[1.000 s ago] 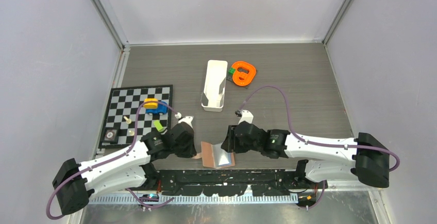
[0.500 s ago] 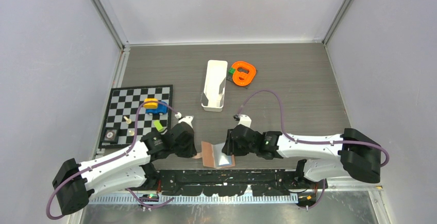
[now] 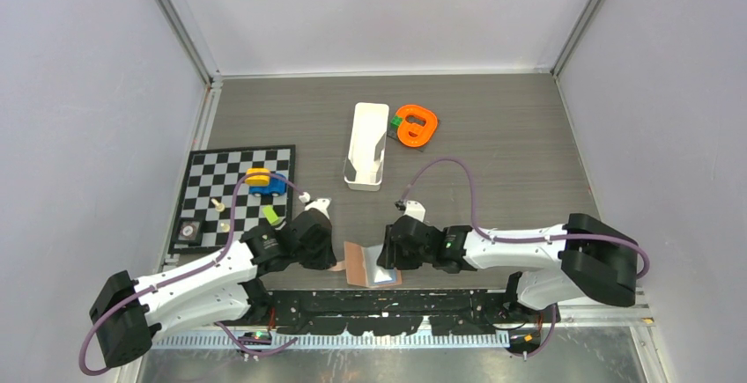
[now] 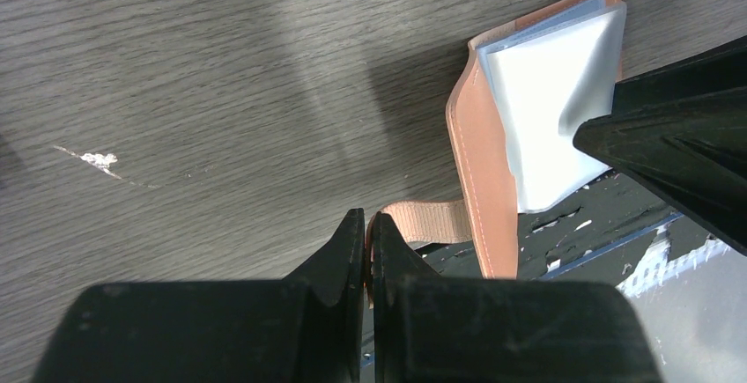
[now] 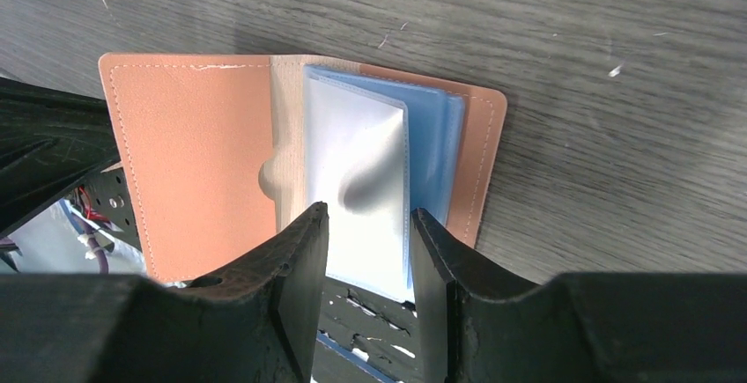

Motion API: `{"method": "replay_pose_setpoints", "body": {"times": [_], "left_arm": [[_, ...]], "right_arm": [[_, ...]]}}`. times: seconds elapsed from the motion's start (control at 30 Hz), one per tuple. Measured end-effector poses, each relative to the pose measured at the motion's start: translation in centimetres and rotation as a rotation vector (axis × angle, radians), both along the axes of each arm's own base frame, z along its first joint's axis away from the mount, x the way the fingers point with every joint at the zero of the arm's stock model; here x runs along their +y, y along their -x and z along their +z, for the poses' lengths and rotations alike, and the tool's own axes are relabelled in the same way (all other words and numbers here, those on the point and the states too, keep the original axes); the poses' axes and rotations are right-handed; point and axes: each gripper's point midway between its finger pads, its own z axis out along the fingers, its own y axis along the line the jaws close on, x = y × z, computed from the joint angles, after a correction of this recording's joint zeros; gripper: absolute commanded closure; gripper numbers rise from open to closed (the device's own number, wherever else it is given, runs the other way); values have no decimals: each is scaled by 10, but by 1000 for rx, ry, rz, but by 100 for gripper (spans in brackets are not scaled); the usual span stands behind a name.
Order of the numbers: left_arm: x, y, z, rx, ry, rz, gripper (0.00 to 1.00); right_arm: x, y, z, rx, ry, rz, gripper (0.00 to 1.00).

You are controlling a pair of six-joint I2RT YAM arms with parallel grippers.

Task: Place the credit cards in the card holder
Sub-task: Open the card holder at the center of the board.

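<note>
Left pincer [image 4: 366,224] clamps card holder [image 5: 194,154] strap [image 4: 427,222] | right pincer [image 5: 368,224] narrow, denting clear sleeve [image 5: 357,154] | risk: pushing could slide the holder off the table [image 5: 573,92] edge

The bench [image 3: 511,136] has a dark grey wood-grain top, marked with a few pale flecks in the wrist views, and stands in a booth of plain pale grey walls [image 3: 379,13] at the back and on both sides. Bare aluminium posts [image 3: 176,24] rise at the two back corners. The light is soft and even, casting only faint shadows, and along the near edge runs a black perforated plate [image 3: 396,299] with brushed metal [image 3: 396,365] below it
</note>
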Motion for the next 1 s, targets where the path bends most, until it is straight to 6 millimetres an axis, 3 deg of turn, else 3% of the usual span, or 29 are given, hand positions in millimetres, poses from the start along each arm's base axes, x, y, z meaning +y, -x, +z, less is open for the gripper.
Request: {"method": "replay_pose_setpoints", "body": {"times": [0.3, 0.6, 0.87, 1.0], "left_arm": [[0, 0, 0, 0, 0, 0, 100], [-1, -1, -3, 3, -8, -1, 100], [-3, -2, -9, 2, -8, -2, 100], [-2, -2, -15, 1, -11, 0, 100]], "right_arm": [[12, 4, 4, 18, -49, 27, 56], [37, 10, 23, 33, -176, 88, 56], [52, 18, 8, 79, -185, 131, 56], [64, 23, 13, 81, -202, 158, 56]]}}
